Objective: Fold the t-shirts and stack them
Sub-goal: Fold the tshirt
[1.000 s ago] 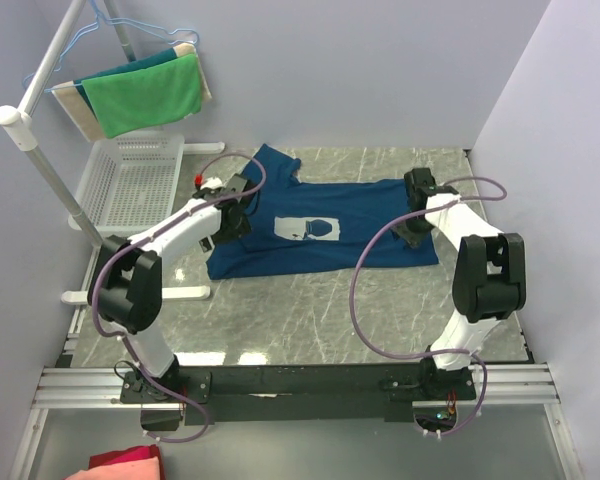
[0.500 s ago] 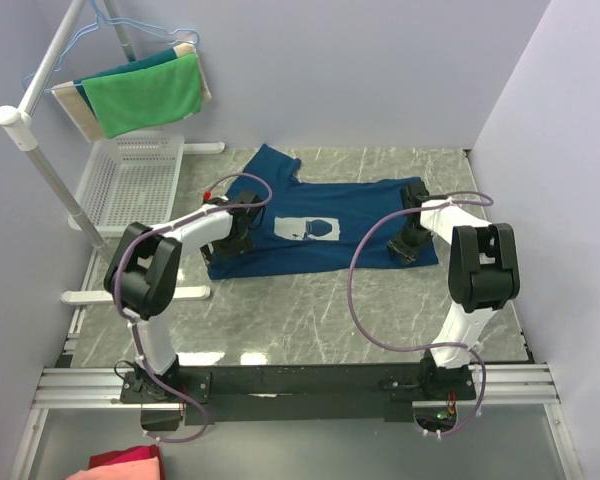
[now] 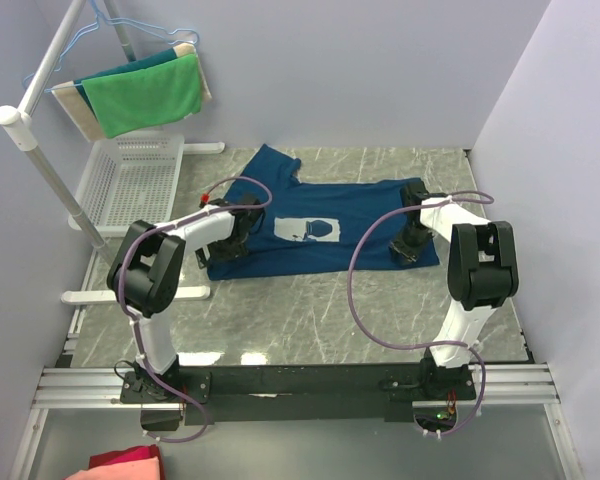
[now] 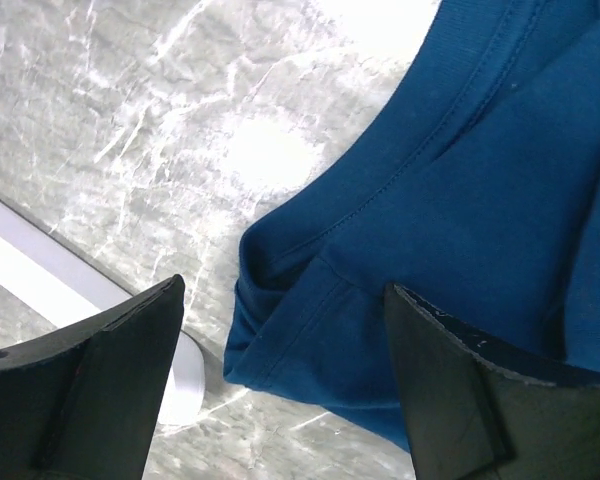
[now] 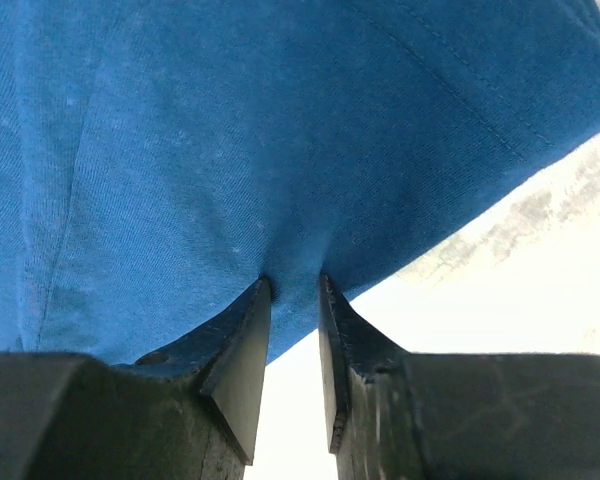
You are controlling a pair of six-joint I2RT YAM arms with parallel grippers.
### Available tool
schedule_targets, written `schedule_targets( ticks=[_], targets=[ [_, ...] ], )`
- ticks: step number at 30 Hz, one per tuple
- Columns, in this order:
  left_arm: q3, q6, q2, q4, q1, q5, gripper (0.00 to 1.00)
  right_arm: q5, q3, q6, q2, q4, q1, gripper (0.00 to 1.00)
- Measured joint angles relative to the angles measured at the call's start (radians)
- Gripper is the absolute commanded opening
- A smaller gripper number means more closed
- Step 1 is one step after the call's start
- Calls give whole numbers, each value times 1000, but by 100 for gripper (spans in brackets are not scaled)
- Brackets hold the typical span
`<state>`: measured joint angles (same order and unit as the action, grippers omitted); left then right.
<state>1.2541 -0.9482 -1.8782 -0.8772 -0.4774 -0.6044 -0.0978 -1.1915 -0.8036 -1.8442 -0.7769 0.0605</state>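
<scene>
While left tool (image 4: 280, 335) straddles t-shirt (image 4: 460, 200) corner, right tool (image 5: 293, 300) pinches hem.

Left fingers (image 4: 100, 400) dropped to the t-shirt (image 3: 355, 215); right fingers (image 5: 235, 370) pinched it.

The right tool (image 5: 293, 290) pinches a pucker of the navy t-shirt (image 5: 230, 130) near its hem, above the pale table (image 5: 540, 300)

Lilac walls (image 3: 360, 70); grey marble tabletop (image 3: 280, 310); white rack (image 3: 55, 180), basket (image 3: 130, 185) left.
</scene>
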Motion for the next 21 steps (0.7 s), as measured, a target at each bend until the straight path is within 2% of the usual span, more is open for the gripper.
schedule_targets(
  ticks=[21],
  targets=[
    [-169,-43,127,-14,-36,25,85,16,217,-41,168,10,-13,30]
  ],
)
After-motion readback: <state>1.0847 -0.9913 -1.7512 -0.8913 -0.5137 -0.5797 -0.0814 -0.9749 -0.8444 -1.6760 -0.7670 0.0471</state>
